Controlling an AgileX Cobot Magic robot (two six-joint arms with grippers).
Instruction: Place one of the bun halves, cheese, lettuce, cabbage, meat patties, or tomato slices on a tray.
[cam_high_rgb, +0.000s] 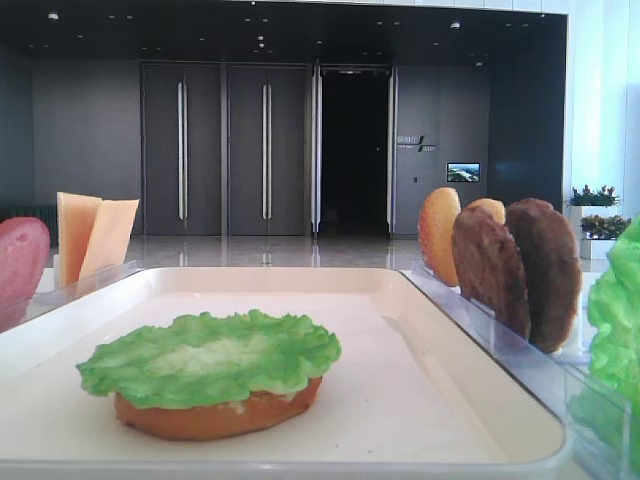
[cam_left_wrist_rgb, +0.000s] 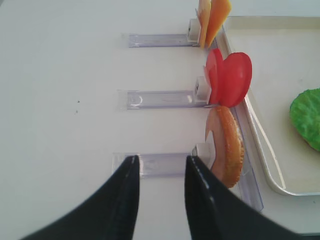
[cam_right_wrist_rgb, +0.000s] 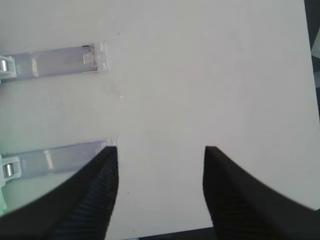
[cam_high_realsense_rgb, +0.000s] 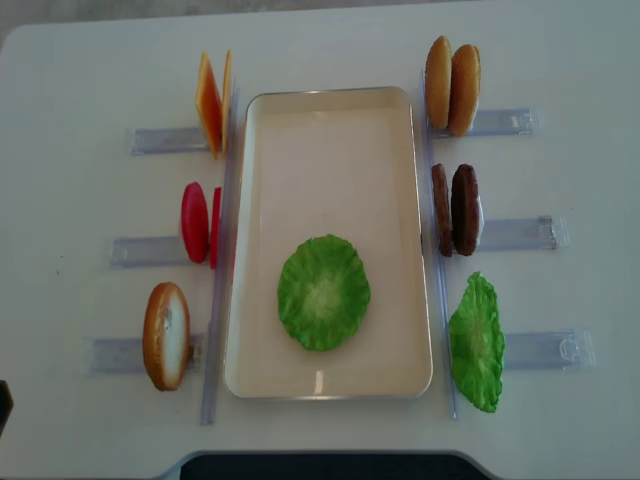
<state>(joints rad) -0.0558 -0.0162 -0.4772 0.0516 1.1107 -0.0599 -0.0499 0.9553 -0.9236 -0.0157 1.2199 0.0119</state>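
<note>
The cream tray (cam_high_realsense_rgb: 400, 150) lies mid-table. On it a bun half (cam_high_rgb: 215, 415) lies flat with a green lettuce leaf (cam_high_realsense_rgb: 323, 292) on top. Left of the tray, cheese slices (cam_high_realsense_rgb: 213, 100), tomato slices (cam_high_realsense_rgb: 196, 222) and a bun half (cam_high_realsense_rgb: 166, 335) stand in clear racks. On the right stand two bun halves (cam_high_realsense_rgb: 452, 85), two meat patties (cam_high_realsense_rgb: 455, 208) and another lettuce leaf (cam_high_realsense_rgb: 476, 342). My left gripper (cam_left_wrist_rgb: 161, 162) hovers over the bun rack's outer end, jaws narrowly apart with nothing between them. My right gripper (cam_right_wrist_rgb: 160, 150) is open over bare table. No cabbage is in view.
Clear plastic rack strips (cam_high_realsense_rgb: 520, 232) stick out from both long sides of the tray. Two rack ends (cam_right_wrist_rgb: 60, 60) lie left of my right gripper. The table's front edge (cam_high_realsense_rgb: 320, 458) runs just below the tray.
</note>
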